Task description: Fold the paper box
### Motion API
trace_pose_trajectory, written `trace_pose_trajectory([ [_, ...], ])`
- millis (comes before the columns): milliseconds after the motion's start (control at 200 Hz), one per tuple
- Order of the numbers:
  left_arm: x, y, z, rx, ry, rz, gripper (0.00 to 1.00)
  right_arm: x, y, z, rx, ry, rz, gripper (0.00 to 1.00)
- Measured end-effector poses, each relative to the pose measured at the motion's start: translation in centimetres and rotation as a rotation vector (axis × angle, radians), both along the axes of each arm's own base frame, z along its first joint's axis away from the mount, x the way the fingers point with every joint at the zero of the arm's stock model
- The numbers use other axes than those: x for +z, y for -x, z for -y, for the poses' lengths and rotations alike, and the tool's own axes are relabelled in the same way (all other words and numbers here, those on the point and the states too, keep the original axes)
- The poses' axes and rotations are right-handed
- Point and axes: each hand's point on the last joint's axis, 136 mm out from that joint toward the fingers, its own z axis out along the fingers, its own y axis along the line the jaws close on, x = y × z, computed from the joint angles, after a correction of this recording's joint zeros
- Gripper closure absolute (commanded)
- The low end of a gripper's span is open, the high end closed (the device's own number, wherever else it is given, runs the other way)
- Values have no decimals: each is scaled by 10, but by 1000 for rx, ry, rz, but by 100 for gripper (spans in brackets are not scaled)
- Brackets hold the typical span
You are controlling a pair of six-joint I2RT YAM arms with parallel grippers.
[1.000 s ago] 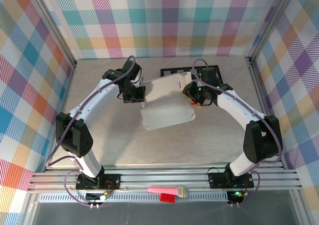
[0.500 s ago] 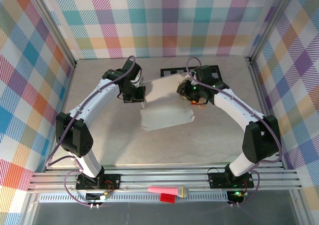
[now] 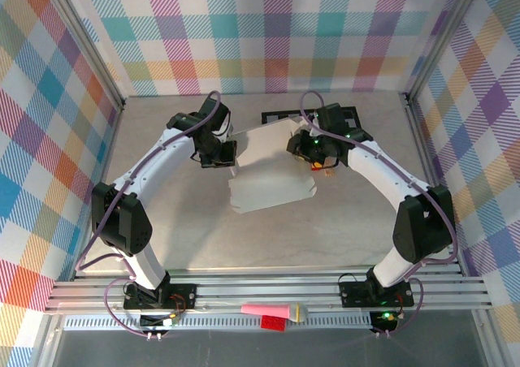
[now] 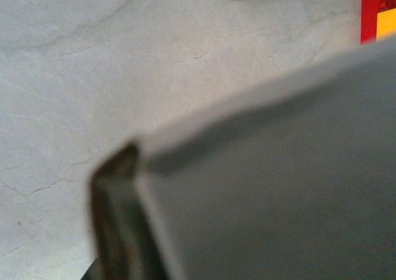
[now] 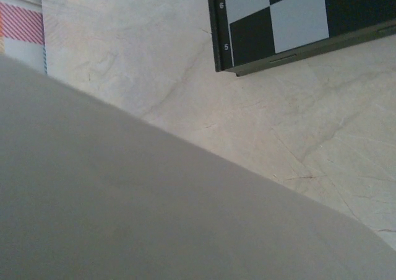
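The right tool (image 3: 304,146) has edged frame-left; the paper box (image 3: 272,176) lies between it and the left tool (image 3: 231,155). I cannot tell either tool's opening.

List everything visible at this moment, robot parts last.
paper box, a thin cardboard sheet: one, white, table centre, between the grippers.
checkerboard mat: one, black and white, at the back, partly behind the sheet.
stick-like object: one, pink, on the near rail.
small block: one, red, just below it.
table: one, beige, marbled.
plaid walls: three, pastel, around the table.
left gripper: one, black, at the sheet's left edge.
right gripper: one, black, at its right edge.
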Motion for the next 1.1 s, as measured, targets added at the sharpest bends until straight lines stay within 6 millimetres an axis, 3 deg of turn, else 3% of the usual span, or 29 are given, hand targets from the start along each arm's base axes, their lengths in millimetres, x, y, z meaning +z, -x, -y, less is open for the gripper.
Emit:
trace_pose_trajectory([
  [110,0,0,1,-3,9,-3,100,16,0,6,23,18,48,58],
  [210,1,1,2,-6,18,-7,100,43,0,20,20,6,119,54],
  [415,4,-2,-2,-11,78,-26,100,112,-18,85,-96,-89,296,56],
  [510,7,-4,-4,-13,140,-42,100,125,-32,109,-122,-159,343,59],
  [605,12,-5,-3,-30,218,-63,100,124,-45,122,-106,-258,343,59],
  [800,8,-7,11,-77,362,-127,100,106,-63,97,57,-471,282,59],
  [1100,9,-3,22,-105,436,-167,100,113,-39,57,268,-591,248,62],
])
